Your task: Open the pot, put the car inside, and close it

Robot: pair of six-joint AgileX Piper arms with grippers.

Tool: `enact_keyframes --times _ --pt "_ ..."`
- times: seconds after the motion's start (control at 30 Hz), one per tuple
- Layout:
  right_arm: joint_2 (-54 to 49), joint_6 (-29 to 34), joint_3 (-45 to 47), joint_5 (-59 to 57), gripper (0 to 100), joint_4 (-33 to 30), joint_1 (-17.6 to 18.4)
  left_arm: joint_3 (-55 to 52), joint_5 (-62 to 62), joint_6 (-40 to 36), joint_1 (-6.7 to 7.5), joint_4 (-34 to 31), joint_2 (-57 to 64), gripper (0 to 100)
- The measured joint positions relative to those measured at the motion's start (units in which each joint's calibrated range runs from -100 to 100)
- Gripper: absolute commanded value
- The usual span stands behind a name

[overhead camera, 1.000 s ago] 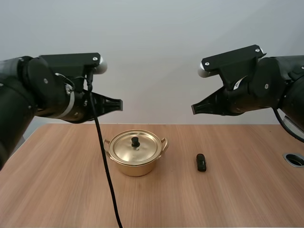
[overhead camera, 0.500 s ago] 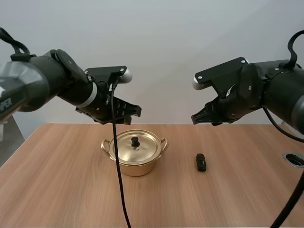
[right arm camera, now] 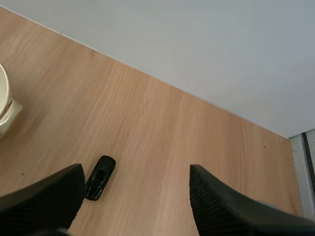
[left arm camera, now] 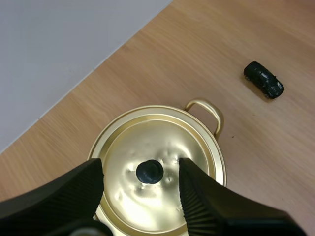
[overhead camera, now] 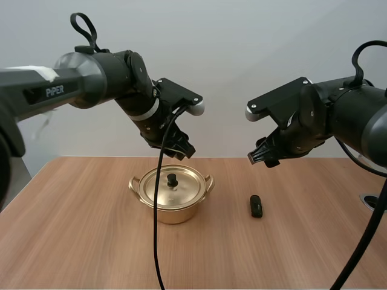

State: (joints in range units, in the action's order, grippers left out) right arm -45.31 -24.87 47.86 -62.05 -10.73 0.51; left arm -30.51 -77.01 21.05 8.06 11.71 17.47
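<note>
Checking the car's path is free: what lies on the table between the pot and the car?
Nothing: in the high view, only bare table separates the pot from the car.

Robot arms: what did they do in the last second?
The left gripper swung in from the left, over the shiny golden metal pot, fingers open. The right gripper tipped down slightly. Pot, its lid and small black toy car stayed put.
</note>
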Motion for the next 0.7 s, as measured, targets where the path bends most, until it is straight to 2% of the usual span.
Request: enact_keyframes --times 0.13,0.7 --pt "0.0 0.0 0.0 -1.1 100 0.0 0.0 0.0 0.7 -2.4 0.00 -1.4 -3.4 76" --pt "0.0 0.0 0.0 -2.9 100 0.0 0.0 0.0 1.6 -2.3 0.00 -0.4 -13.1 76"
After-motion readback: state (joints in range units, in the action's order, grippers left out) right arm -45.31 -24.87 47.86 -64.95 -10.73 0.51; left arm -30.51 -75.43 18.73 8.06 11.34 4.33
